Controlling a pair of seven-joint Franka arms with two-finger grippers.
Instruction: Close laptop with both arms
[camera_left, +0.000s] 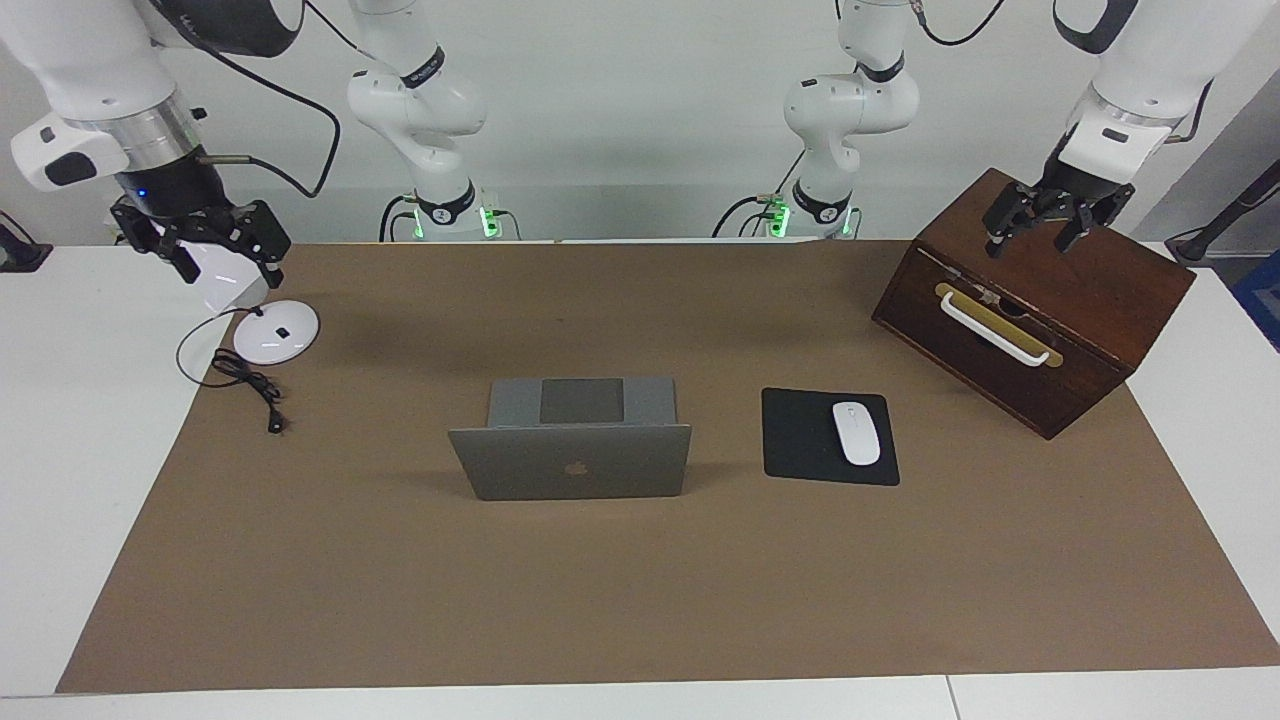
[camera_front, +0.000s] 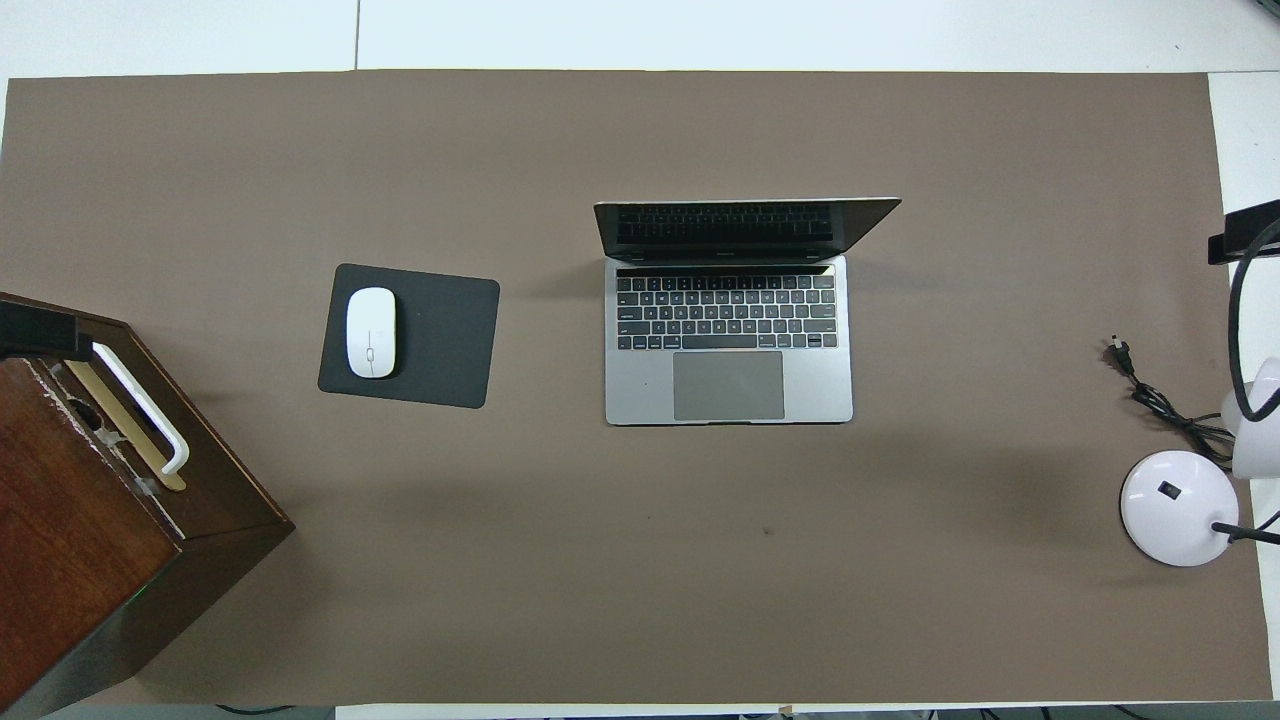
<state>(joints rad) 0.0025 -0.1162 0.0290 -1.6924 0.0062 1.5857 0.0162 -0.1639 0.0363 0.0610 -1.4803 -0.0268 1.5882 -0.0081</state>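
Thin silver-grey metal laptop (camera_left: 570, 455) standing open at mid-table on the brown mat (camera_left: 640, 600), lid upright with the logo side turned away from the robots, keyboard deck flat and nearer to them. Judged rigid but delicate: the hinged lid (camera_front: 745, 225) should swing under light pressure, and its glass screen and hinge would suffer from a hard or one-sided push. The likely contact is the lid's top edge, one gripper toward each corner, pressing evenly toward the deck; the smooth metal may let a fingertip slide.

Beside the laptop, toward the left arm's end, a flat black mouse pad (camera_left: 800, 440) carries a white mouse (camera_left: 856, 433). Farther toward that end stands a dark wooden box (camera_left: 1060, 330) with a white bar handle (camera_left: 995, 328) on a brass plate; its front is shut and any contents are hidden. The left gripper (camera_left: 1033, 222) hangs over the box top, fingers spread, grasping nothing. At the right arm's end a white desk lamp with round base (camera_left: 276, 331) and a black cord (camera_left: 245, 380) lie near the mat's edge; the right gripper (camera_left: 222, 258) hovers above the lamp, released and empty. Both grippers are well apart from the laptop.
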